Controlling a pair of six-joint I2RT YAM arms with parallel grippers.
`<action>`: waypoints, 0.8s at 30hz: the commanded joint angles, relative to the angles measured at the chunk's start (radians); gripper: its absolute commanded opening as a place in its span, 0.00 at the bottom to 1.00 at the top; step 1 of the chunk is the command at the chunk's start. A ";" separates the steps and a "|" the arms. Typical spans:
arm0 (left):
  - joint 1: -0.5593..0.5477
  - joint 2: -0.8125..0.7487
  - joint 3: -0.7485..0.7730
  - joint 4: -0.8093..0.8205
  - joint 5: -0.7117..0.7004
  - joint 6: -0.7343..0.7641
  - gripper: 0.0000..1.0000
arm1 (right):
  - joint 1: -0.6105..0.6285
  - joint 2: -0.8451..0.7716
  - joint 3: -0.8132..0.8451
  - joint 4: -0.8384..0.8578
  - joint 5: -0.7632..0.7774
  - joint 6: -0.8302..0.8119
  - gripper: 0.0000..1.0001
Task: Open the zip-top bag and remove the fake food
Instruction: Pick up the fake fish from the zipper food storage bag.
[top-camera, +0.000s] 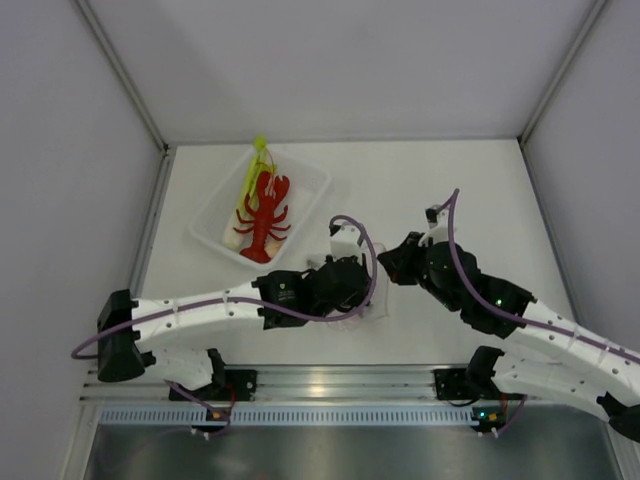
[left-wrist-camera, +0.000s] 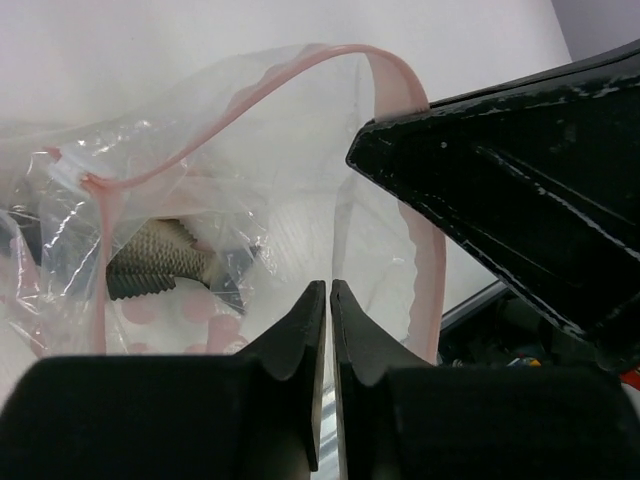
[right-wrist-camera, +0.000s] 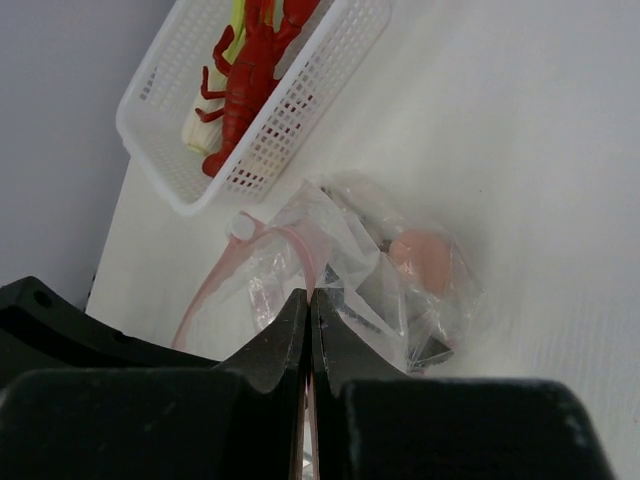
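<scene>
White desk (top-camera: 450, 180) carries everything, and our two arms meet over its middle. On the far left stands the white mesh basket (right-wrist-camera: 160, 130), well apart from the work, already holding the red lobster (top-camera: 266, 215) and the green-and-white leek (top-camera: 250, 180).

Between the two arms lies the zip-top bag (left-wrist-camera: 280, 150), its mouth unzipped and its pink zip strip (left-wrist-camera: 260, 105) bowed into a wide loop. The right gripper (right-wrist-camera: 308, 298) has its jaws pressed together, with the pink strip pinched between them on one lip. The left gripper (left-wrist-camera: 329, 288) has its jaws drawn almost together, only a thin slit between them. They appear to pinch the clear wall on the opposite lip, though the film is hard to make out there.

What the coming move turns on, as we judge it, is where the remaining pieces sit from the mouth. From the left jaws the grey fish (left-wrist-camera: 160, 262) lies ahead and to the left, deep in the bag's belly, with its long axis across our line of reach. The pinkish-beige round piece (right-wrist-camera: 420, 258) sits further down, near the closed end.

Both jaws are at the mouth, so neither arm is clearly nearer. The left arm is on the basket's side, so it seems the likelier one to carry the food there. With both lips held, we expect one jaw must let go before anything can be reached.
</scene>
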 joint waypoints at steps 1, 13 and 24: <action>-0.003 0.028 0.016 0.068 -0.015 -0.009 0.10 | -0.005 -0.035 0.009 0.090 0.008 0.021 0.00; -0.040 0.149 0.026 0.069 0.031 0.078 0.00 | -0.006 0.010 0.108 0.061 -0.017 -0.058 0.00; -0.083 0.136 -0.055 0.123 0.092 0.147 0.00 | -0.028 -0.005 0.188 -0.004 -0.020 -0.161 0.00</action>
